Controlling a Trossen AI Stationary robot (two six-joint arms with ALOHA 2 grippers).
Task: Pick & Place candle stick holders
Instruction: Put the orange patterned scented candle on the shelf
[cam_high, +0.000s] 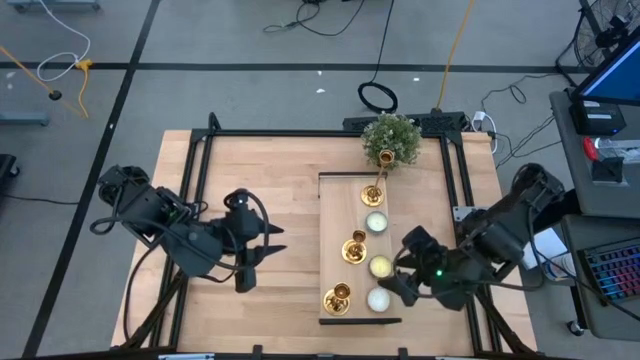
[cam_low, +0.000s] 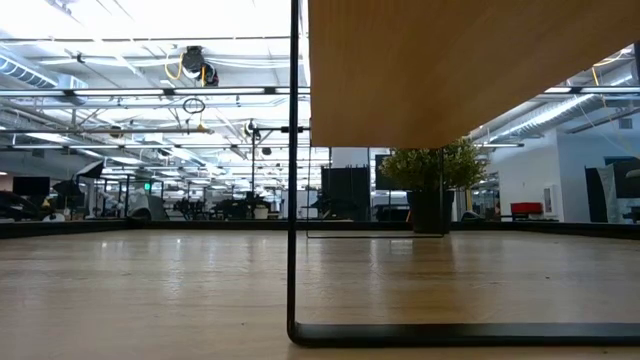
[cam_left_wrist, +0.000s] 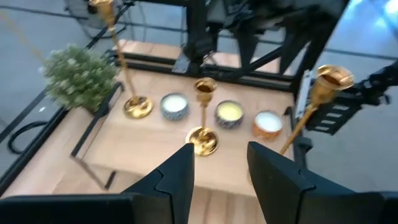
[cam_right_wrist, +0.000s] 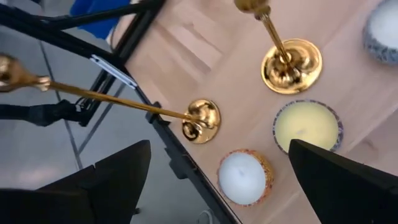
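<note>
Three gold candle stick holders (cam_high: 373, 195) (cam_high: 354, 250) (cam_high: 337, 298) stand upright on their round bases in a row on a raised wooden board (cam_high: 335, 215). My left gripper (cam_high: 265, 245) hovers open over the bare table to the board's left, its fingers (cam_left_wrist: 180, 174) pointing at the middle holder (cam_left_wrist: 203, 140) with nothing between them. My right gripper (cam_high: 400, 268) hangs wide open above the board's right edge. Below it stand the nearest holder's base (cam_right_wrist: 201, 120) and a white tealight (cam_right_wrist: 244, 176); it touches nothing.
Three tealight discs (cam_high: 376, 222) (cam_high: 381, 266) (cam_high: 378, 298) sit beside the holders on the board. A green potted plant (cam_high: 390, 140) stands at its far end. The board rests on thin black metal legs (cam_low: 293, 200). Bare table (cam_high: 230, 170) lies to the left.
</note>
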